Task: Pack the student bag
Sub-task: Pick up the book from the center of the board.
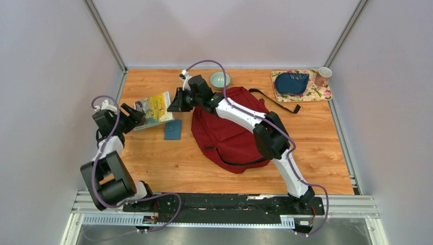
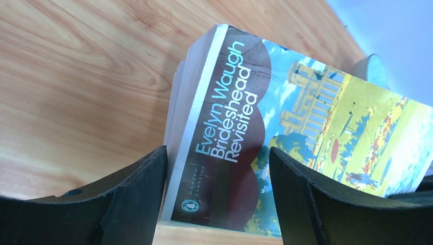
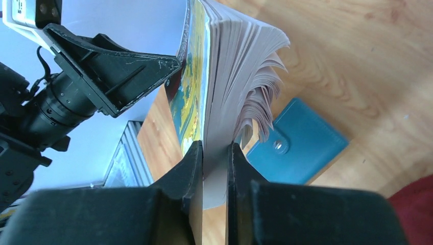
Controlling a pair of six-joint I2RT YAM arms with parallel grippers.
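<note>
Right wrist cam: pinching the paperback [image 3: 224,76] by its page edge with the right gripper [image 3: 214,149]. Got the left gripper [image 2: 218,153] spread wide around the spine end. Got the student bag [image 1: 219,132] flat under the right arm [image 1: 240,115], just behind that gripper.

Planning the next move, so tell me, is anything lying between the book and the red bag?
Only a flat teal wallet on the table, between the book, pinched in the right gripper, and the bag. The right arm itself stretches over the bag.
</note>
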